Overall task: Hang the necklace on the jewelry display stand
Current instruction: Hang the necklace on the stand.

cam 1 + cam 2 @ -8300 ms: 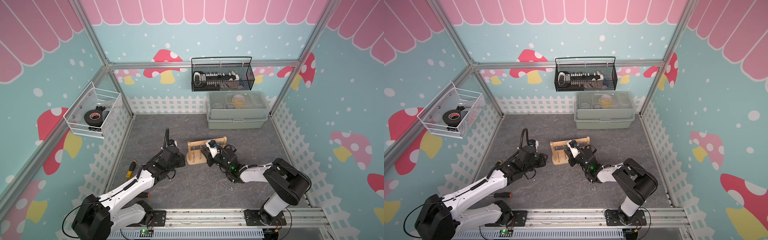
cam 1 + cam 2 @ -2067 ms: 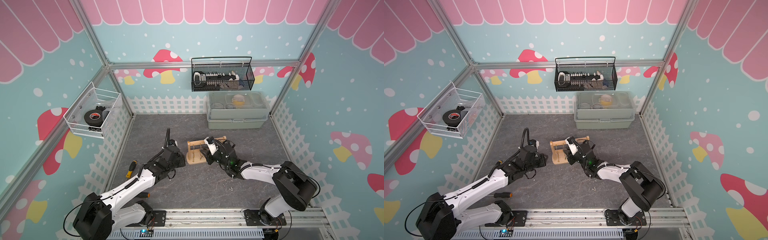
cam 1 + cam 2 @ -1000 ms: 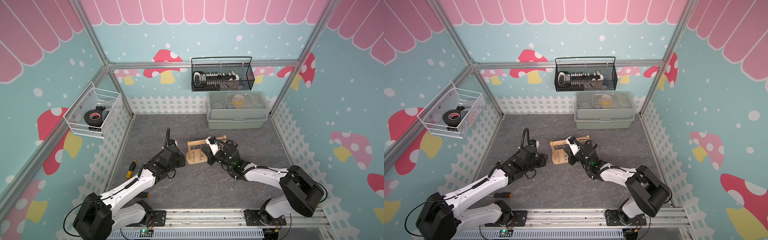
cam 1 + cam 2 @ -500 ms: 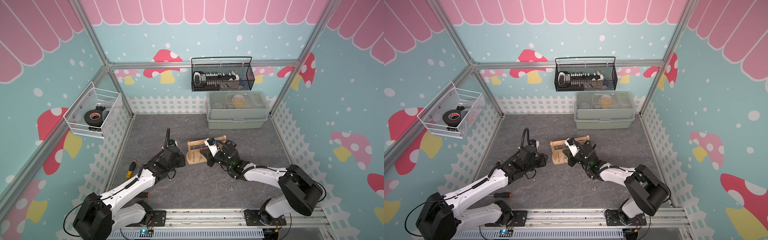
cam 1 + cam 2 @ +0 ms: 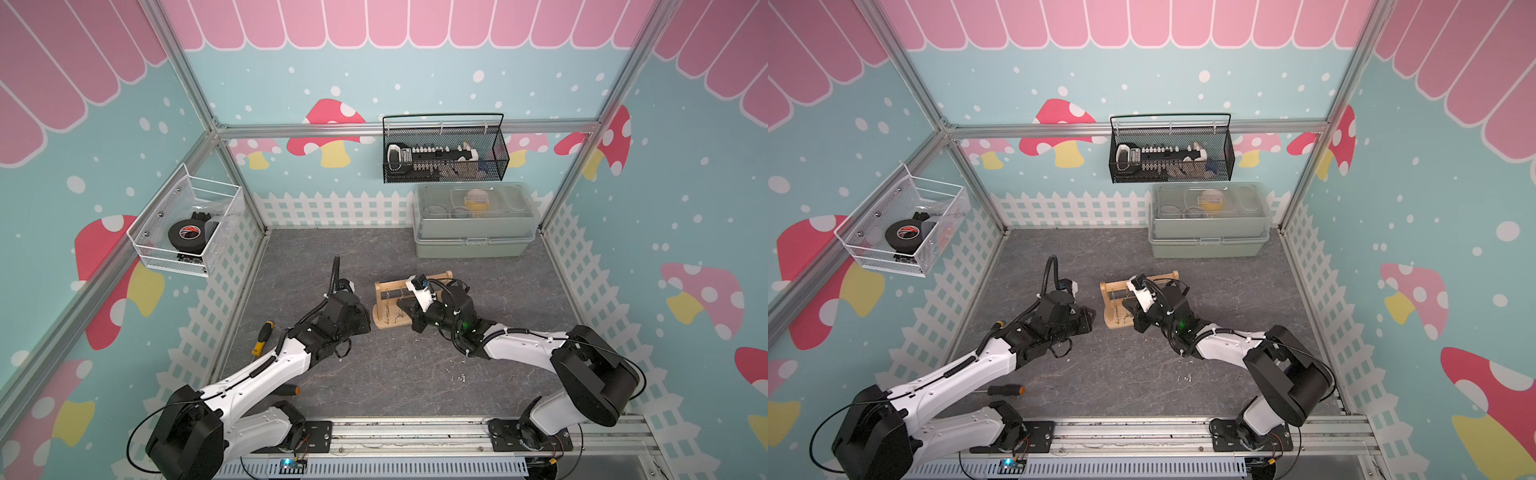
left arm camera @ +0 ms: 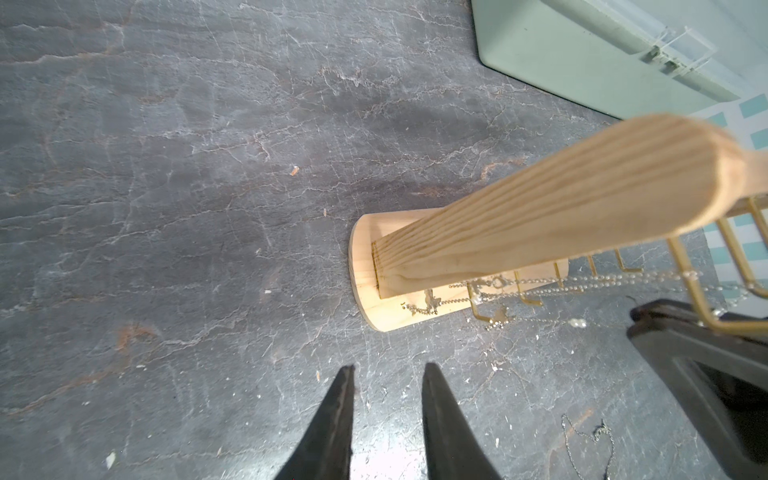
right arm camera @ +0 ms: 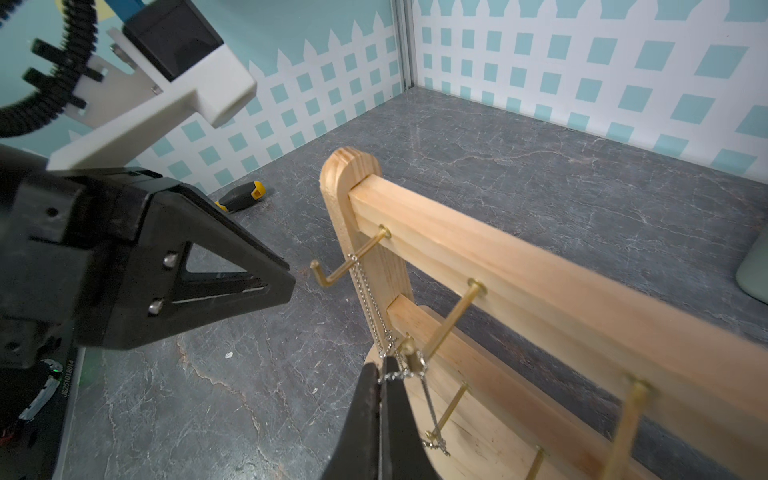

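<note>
The jewelry display stand [image 5: 392, 307] [image 5: 1116, 305] is a light wooden rack standing mid-floor between my arms. In the right wrist view its crossbar [image 7: 498, 270] carries gold hooks. The necklace [image 7: 368, 299], a thin silver chain, is at the second hook from the end, where my right gripper [image 7: 383, 368] is shut on it. My left gripper [image 6: 388, 370] hovers open and empty just left of the stand's base [image 6: 376, 291]. It also shows from the side as the left gripper [image 7: 286, 284]. Beaded chains [image 6: 582, 282] hang on other hooks.
A grey-green lidded box [image 5: 473, 241] stands at the back right. A yellow-and-black screwdriver [image 5: 262, 334] lies by the left wall and another screwdriver [image 5: 291, 390] near the front. A loose thin chain [image 6: 582, 434] lies on the floor by the stand. Wire baskets hang on the walls.
My right gripper has edged slightly toward the stand's left end and has shut on the chain. The left arm has not moved.
</note>
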